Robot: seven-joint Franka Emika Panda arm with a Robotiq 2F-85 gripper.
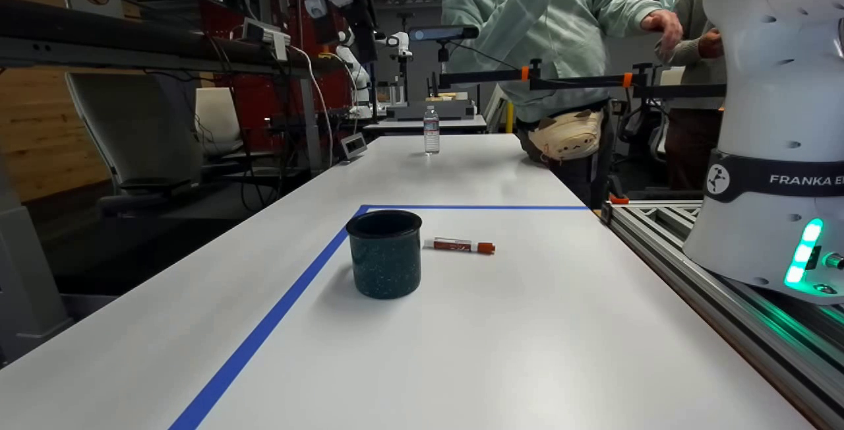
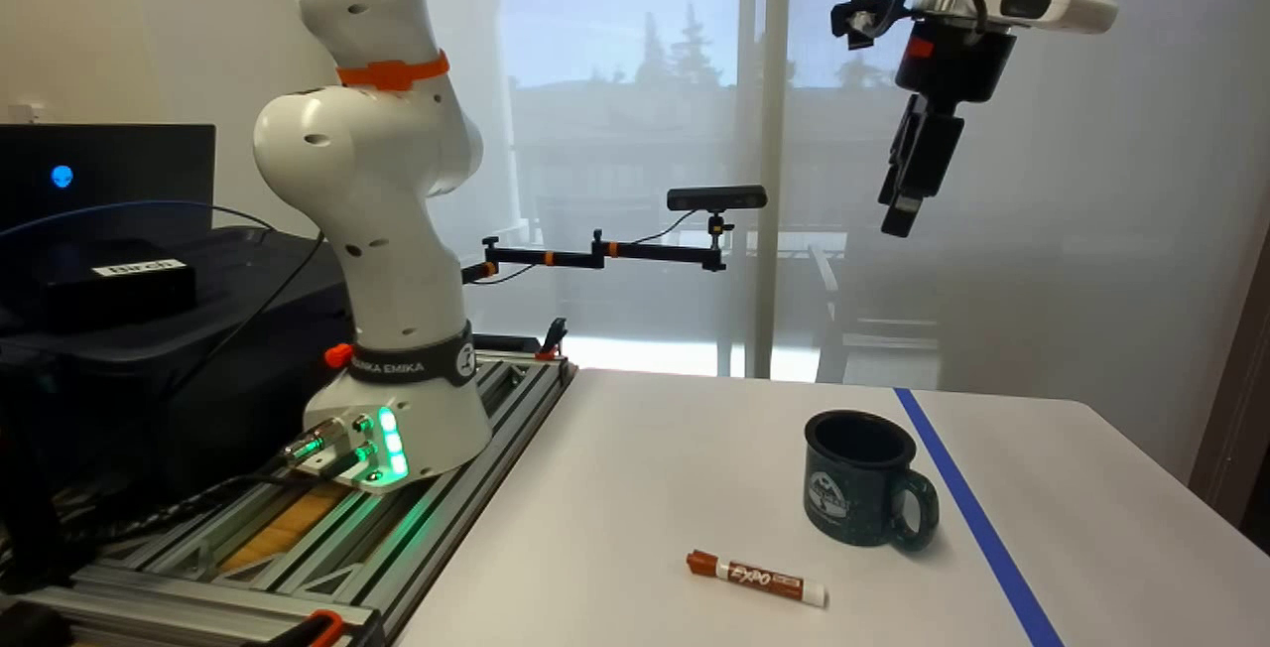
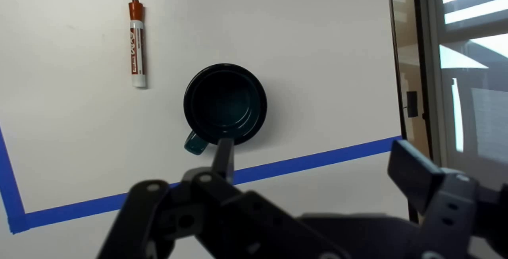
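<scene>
A dark teal mug (image 2: 858,478) stands upright on the table, squat and round-walled, its surface flecked with pale specks, its rim thick and blackish; in an exterior view a pale printed emblem shows on its wall and a looped handle points right and toward the near side. There, a marker (image 2: 759,582) lies to the mug's left and nearer, apart from it, a slim cylinder with a reddish-brown cap, white barrel and brown printed label. The table (image 2: 595,508) is smooth, white and matte, with a flat strip of blue tape (image 2: 977,518) running just beside the mug on its right. Above hangs the gripper (image 3: 311,147), black and angular, its jaws spread wide with nothing between them, well clear of the mug and tilted downward to the left in that exterior view. The arm (image 2: 362,151), glossy white and rounded, rises at left from a base (image 2: 427,429) glowing with green lights, mounted on ribbed metal rails (image 2: 476,488).
</scene>
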